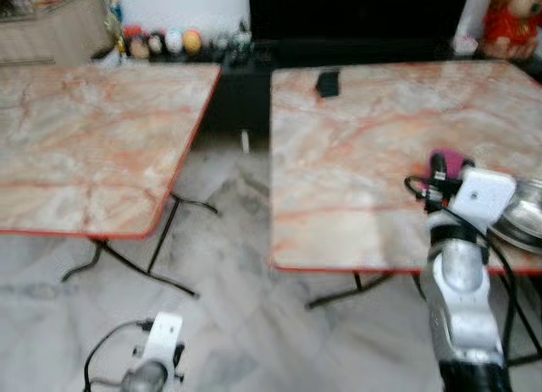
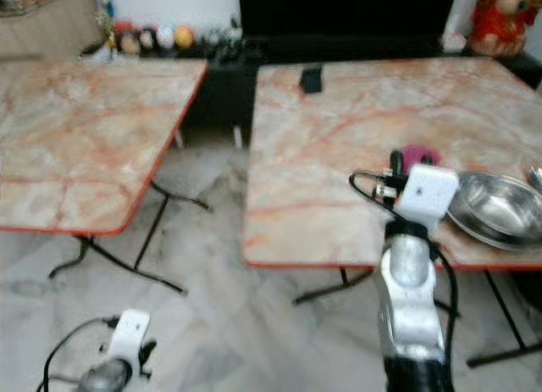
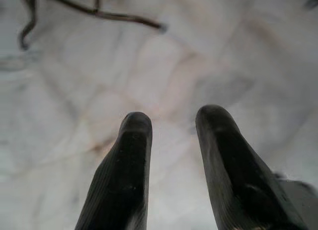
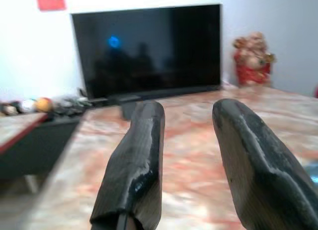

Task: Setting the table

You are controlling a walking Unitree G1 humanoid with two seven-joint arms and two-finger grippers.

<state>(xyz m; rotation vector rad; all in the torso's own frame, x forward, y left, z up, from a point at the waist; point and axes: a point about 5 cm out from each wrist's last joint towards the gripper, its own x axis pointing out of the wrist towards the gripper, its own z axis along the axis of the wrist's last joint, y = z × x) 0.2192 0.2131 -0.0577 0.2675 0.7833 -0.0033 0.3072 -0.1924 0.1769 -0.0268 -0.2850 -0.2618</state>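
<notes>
The right marble-topped table (image 1: 356, 172) has a red rim. On it, a steel bowl (image 2: 500, 207) sits near the front right corner. A pink object (image 1: 449, 162) lies just left of the bowl, partly hidden by my right wrist (image 1: 478, 197). A small black item (image 1: 328, 83) rests near the far edge. My right gripper (image 4: 186, 108) hovers well above this tabletop, pointing at the television, open with nothing between its fingers. My left arm (image 1: 157, 350) hangs low at the left, and its gripper (image 3: 169, 118) is open above the tiled floor.
A second marble table (image 1: 93, 138) stands to the left, with a floor gap and black folding legs (image 1: 161, 240) between the two. Behind are a black television (image 4: 149, 51), a red figurine (image 1: 512, 19) and a row of small toys (image 1: 161, 42).
</notes>
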